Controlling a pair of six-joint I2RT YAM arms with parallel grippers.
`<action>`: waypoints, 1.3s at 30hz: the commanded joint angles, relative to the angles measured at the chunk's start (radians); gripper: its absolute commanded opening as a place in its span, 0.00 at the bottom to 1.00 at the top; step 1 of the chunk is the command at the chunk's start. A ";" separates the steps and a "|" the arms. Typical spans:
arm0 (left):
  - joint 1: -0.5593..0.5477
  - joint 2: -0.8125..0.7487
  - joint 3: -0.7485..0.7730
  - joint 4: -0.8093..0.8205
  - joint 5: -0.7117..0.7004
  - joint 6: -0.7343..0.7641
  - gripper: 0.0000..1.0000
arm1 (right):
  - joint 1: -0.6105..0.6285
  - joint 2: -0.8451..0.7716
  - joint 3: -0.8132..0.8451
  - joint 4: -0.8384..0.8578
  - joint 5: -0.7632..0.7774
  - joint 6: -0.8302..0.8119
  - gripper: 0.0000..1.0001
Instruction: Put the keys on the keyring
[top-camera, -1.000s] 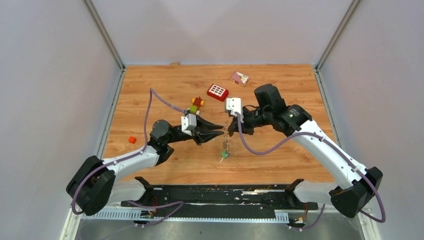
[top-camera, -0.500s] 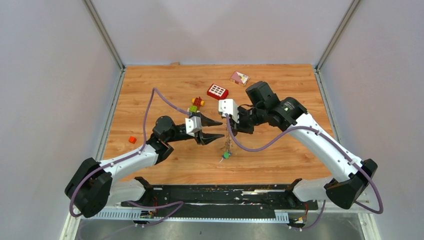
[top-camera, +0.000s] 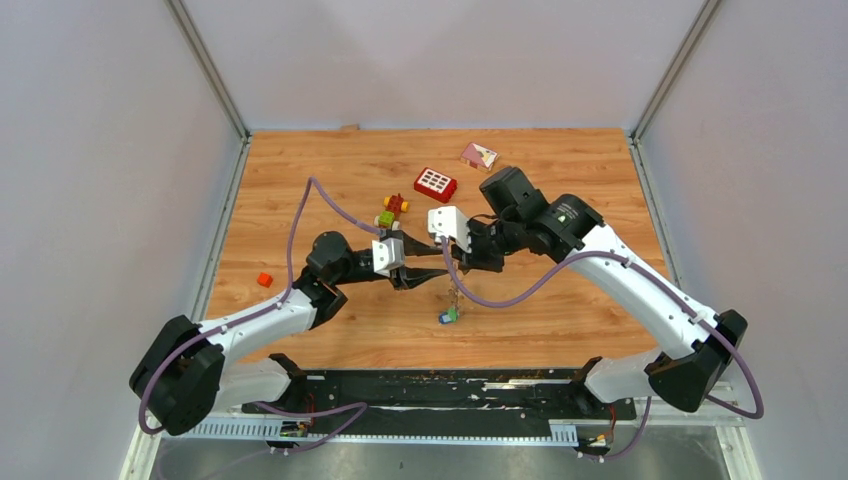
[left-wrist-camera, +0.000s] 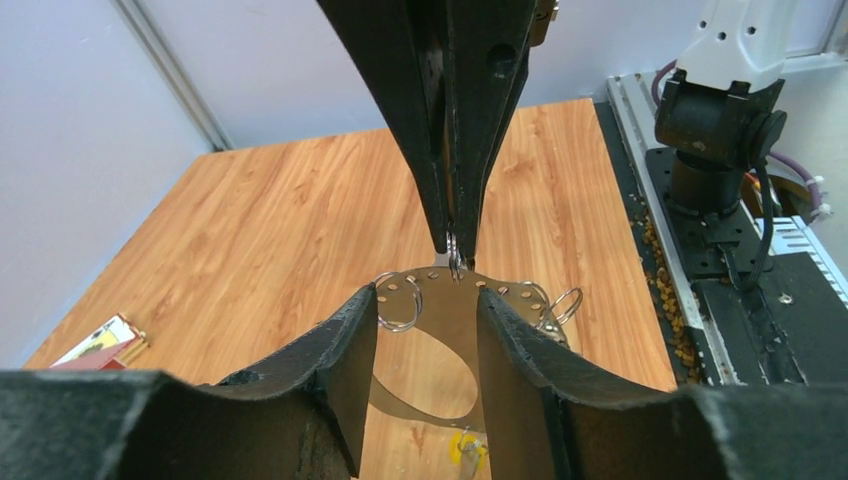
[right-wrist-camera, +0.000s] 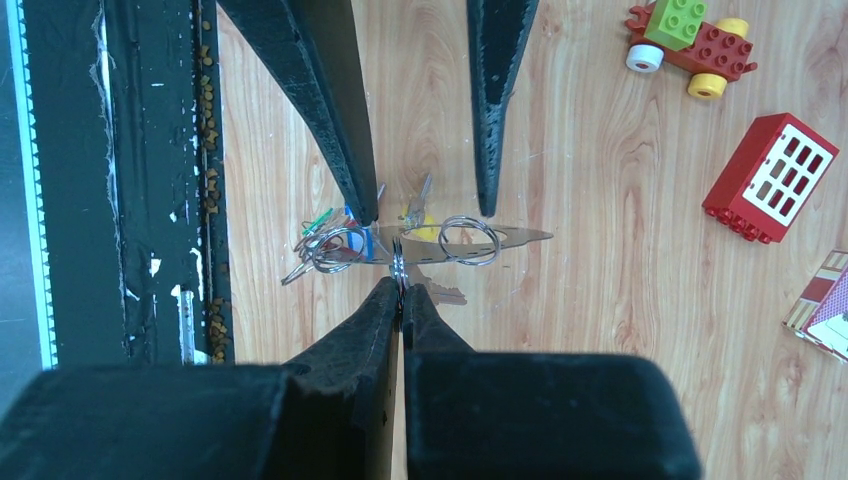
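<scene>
**A:** What has changed in the last second?

**B:** The white right arm (top-camera: 620, 275) has turned its gripper a little near the left one over the wooden table (top-camera: 300, 180). The left gripper (left-wrist-camera: 424, 300) has spread its jaws, which were nearly together before.

**A:** And the grips now?

**B:** The left gripper stands open and holds nothing. The right gripper (right-wrist-camera: 400, 288) is pinched tight on the flat grey metal keyring (left-wrist-camera: 445, 312), a hoop with small holes punched along its rim. It grips it by a small wire loop (left-wrist-camera: 455, 262) at the top edge. The keyring hangs in the air between the two grippers, above the near middle of the table.

**A:** The keys?

**B:** The tiny keys with coloured plastic tags (right-wrist-camera: 318, 235) bunch at one end of the hoop and dangle there. I cannot tell whether every one is threaded.

**A:** How should the left gripper go on?

**B:** I judge it is lining up to steady the hoop. Its fingertips sit just beside the hoop's face, not around it. It should ease forward until the rim lies between the pads, clear of the right fingertips, and then close slowly. The hoop hangs from one thin loop, so a nudge will likely swing or twist it. It should also avoid snagging the loose silver split ring (left-wrist-camera: 398, 305) beside one finger
</scene>
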 joint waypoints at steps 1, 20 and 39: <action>-0.016 0.001 0.034 0.069 0.061 -0.025 0.47 | 0.020 0.003 0.044 0.031 0.009 0.005 0.00; -0.039 0.013 0.037 0.050 0.050 -0.013 0.26 | 0.040 0.002 0.024 0.076 0.011 0.026 0.00; -0.039 0.010 0.043 0.026 -0.005 -0.045 0.00 | 0.041 -0.023 -0.008 0.118 0.010 0.042 0.04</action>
